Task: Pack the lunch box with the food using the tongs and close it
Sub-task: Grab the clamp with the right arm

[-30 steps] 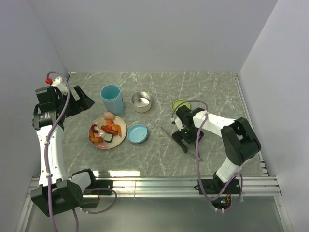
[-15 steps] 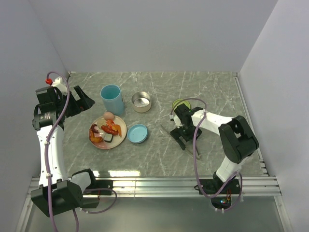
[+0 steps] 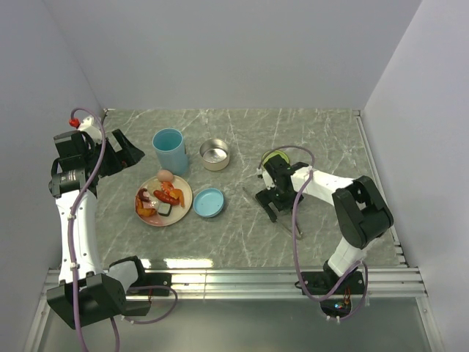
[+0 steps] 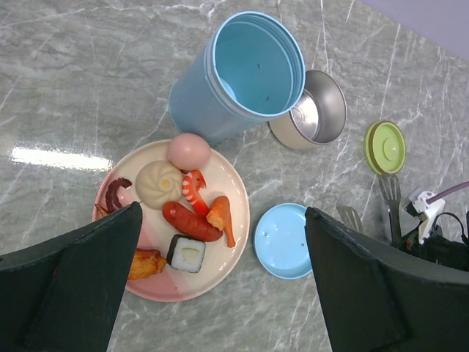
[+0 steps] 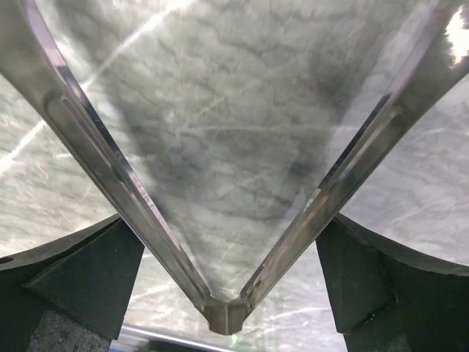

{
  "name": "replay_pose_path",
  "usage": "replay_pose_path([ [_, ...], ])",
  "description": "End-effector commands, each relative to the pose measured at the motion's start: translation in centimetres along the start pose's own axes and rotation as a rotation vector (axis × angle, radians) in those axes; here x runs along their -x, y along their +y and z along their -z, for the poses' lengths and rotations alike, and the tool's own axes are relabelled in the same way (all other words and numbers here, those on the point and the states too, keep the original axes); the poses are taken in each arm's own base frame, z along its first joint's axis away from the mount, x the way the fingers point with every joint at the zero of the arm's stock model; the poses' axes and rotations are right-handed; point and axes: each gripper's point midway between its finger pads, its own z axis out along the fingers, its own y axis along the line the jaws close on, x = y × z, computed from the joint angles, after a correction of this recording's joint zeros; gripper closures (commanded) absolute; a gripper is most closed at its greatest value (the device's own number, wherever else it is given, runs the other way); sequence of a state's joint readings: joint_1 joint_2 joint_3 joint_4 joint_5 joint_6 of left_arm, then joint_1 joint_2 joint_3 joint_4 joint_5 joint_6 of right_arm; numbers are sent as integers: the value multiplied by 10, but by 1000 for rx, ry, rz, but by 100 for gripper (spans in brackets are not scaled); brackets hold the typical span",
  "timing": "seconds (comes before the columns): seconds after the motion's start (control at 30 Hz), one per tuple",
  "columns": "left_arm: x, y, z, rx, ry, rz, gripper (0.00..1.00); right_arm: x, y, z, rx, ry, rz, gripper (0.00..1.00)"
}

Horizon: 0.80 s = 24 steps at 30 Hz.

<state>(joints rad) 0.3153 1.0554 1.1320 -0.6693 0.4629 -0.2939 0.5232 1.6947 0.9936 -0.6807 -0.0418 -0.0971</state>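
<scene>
The food point(image 4: 192, 221) lies on a pink-and-cream plate point(image 4: 239, 192): a sausage, shrimp, a pale egg point(image 4: 188, 150), a bun and a sushi piece point(image 4: 186, 253). The lunch box is a tall blue container point(image 3: 169, 150), standing open behind the plate. The silver tongs point(image 5: 110, 165) lie flat on the table in a V, with their flat tips point(image 4: 389, 192) near the green lid. My right gripper point(image 5: 227, 246) is low over the tongs, open, with a finger outside each arm near the joint. My left gripper point(image 4: 220, 293) hangs open high above the plate, holding nothing.
A steel bowl point(image 3: 215, 155) stands to the right of the blue container. A blue lid point(image 3: 209, 202) lies beside the plate and a green lid point(image 3: 275, 156) sits behind my right gripper point(image 3: 272, 199). Walls close in the table on three sides.
My right gripper has slid a little back and left along the tongs, staying open. The left arm, plate and containers have not moved.
</scene>
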Motion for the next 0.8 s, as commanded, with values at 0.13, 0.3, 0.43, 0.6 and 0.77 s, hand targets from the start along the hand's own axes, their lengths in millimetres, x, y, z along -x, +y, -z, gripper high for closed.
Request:
replay_pose_path([
  [0.13, 15, -11, 6, -41, -49, -27, 1, 23, 10, -15, 45, -71, -16, 9],
  [0.3, 17, -13, 7, -47, -52, -37, 1, 28, 12, 1, 58, -105, -4, 26],
  [0.43, 18, -21, 9, -92, -48, -59, 1, 46, 15, 47, 74, -250, 12, 29],
  [0.6, 22, -28, 16, -113, -78, -82, 1, 51, 23, 97, 113, -343, 49, 32],
  [0.77, 22, -37, 28, -145, -101, -150, 1, 44, 36, 134, 182, -365, 118, 33],
])
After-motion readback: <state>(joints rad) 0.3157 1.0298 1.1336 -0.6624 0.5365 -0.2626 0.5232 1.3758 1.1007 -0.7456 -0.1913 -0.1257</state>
